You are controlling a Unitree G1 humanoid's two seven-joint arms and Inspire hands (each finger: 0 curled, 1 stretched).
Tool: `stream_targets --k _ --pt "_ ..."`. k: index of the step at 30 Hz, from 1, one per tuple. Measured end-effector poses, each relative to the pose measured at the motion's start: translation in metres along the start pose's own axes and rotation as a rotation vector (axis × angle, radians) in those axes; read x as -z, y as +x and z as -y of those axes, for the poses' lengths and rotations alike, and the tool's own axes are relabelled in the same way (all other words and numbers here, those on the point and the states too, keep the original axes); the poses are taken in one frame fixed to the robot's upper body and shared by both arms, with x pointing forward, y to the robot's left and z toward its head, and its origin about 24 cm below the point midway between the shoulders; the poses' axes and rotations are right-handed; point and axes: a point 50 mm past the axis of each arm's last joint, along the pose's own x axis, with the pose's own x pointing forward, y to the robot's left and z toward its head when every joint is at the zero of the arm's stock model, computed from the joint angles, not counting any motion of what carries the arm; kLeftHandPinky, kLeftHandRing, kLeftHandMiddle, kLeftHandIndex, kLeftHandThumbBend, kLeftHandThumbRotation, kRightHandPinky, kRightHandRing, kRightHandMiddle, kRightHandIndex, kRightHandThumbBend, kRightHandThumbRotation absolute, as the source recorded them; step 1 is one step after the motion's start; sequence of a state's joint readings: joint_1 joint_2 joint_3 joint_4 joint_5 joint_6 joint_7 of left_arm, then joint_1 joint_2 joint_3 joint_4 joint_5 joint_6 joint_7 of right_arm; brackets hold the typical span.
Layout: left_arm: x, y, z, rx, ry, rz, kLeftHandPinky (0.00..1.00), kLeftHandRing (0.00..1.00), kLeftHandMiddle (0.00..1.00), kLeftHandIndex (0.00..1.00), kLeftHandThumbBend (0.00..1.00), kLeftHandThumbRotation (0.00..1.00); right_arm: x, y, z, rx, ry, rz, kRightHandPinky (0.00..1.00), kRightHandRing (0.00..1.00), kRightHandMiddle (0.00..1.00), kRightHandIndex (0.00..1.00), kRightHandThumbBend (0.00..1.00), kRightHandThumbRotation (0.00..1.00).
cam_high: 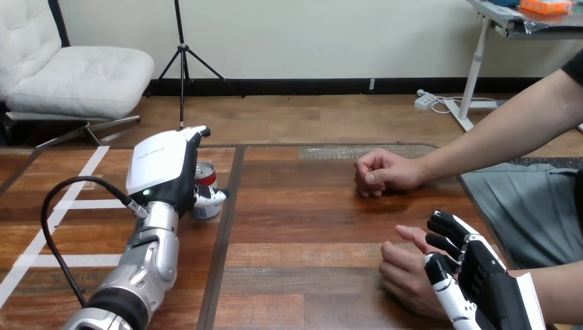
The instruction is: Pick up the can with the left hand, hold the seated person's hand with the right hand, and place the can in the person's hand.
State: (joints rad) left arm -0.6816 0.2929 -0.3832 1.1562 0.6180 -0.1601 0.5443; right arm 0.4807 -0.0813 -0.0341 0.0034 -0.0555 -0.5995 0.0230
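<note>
A red and silver can [205, 180] stands on the wooden table [302, 206] left of the middle. My left hand [165, 168] is against its left side, white back turned up, with a finger [210, 199] curled round the can's lower front. At the lower right my right hand [474, 275] is held up off the table beside the person's near hand [405, 271], which rests on the table with its fingers loosely bent. My right fingers [443, 237] are mostly open.
The person's other hand [381, 173] rests as a fist on the table farther back, right of the middle, its forearm reaching in from the upper right. White tape lines [69, 206] cross the table's left part. A dark seam [223, 234] runs between the table boards.
</note>
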Motion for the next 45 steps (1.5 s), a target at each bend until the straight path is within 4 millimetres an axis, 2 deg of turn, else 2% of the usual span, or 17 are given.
stream_targets --k 18,45 --pt "0.007 0.001 0.003 0.115 0.018 -0.059 0.65 0.75 0.78 0.76 0.75 0.01 0.000 0.000 0.000 -0.002 -0.004 -0.001 0.78 0.83 0.85 0.83 0.55 0.64" --pt "0.005 0.011 -0.007 0.159 0.026 -0.073 0.56 0.69 0.74 0.71 0.77 0.00 0.000 -0.001 0.000 -0.005 -0.001 -0.003 0.78 0.83 0.85 0.83 0.54 0.63"
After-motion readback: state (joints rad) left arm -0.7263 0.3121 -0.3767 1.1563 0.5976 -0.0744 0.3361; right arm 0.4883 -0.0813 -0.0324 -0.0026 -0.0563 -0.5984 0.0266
